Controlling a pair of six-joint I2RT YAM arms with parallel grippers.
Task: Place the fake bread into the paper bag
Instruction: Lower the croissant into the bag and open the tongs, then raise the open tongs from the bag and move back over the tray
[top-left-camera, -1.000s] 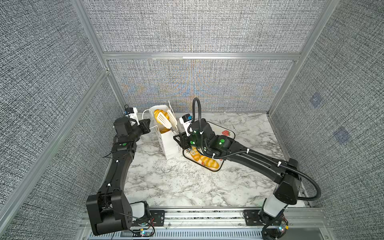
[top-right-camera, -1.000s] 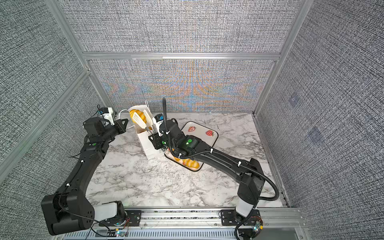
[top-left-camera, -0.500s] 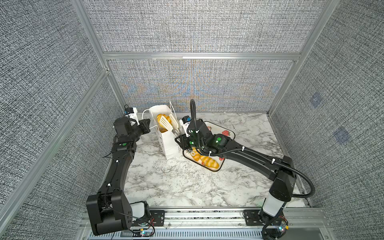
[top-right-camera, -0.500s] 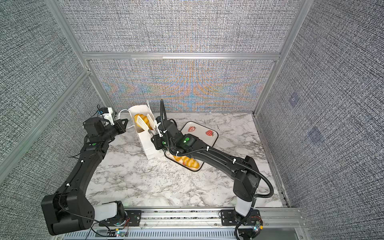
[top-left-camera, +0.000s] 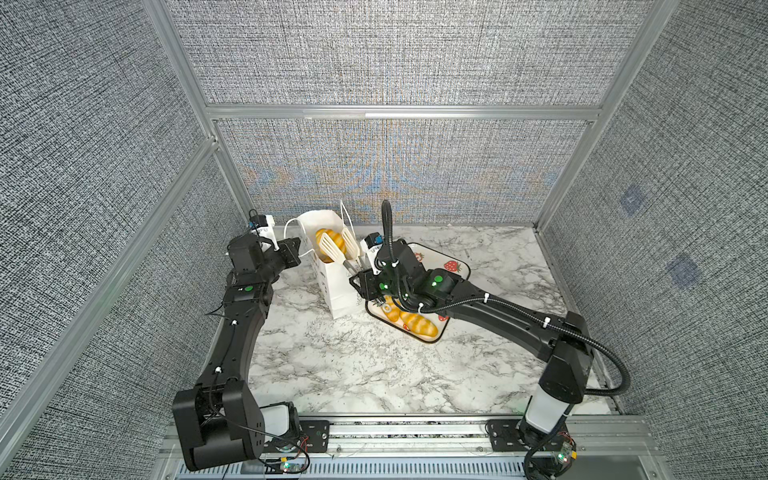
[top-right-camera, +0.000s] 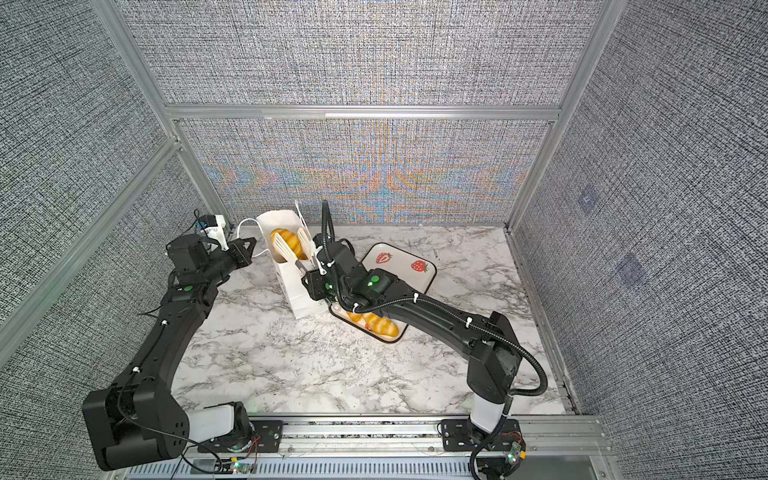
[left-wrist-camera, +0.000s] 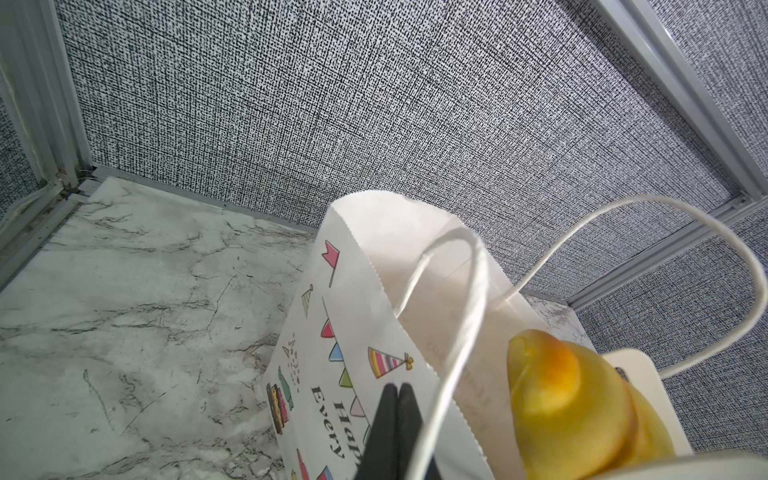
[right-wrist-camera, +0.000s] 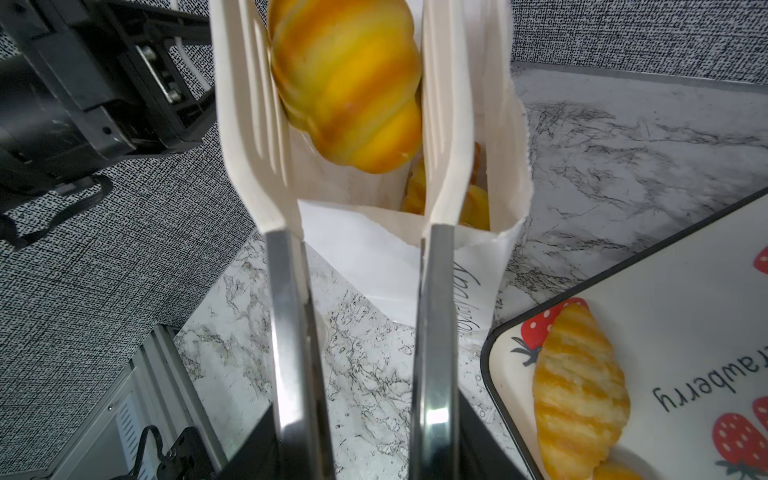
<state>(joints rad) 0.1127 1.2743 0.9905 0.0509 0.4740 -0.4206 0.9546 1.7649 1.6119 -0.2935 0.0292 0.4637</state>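
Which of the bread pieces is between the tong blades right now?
The striped roll over the paper bag's mouth, between the white tongs; the others lie on the tray or deeper inside the bag.

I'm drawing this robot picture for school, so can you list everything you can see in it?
fake bread: one golden-orange roll between the tongs at the paper bag's mouth; more inside; at least two on the tray
paper bag: one, white, upright beside the tray
tongs: one pair, white tips, in the right gripper
tray: one, cream, black rim, on the table
table: one, white-grey marble
walls: grey woven, all around
left gripper: one, black, shut, beside the bag
right gripper: one, black, shut on the tongs
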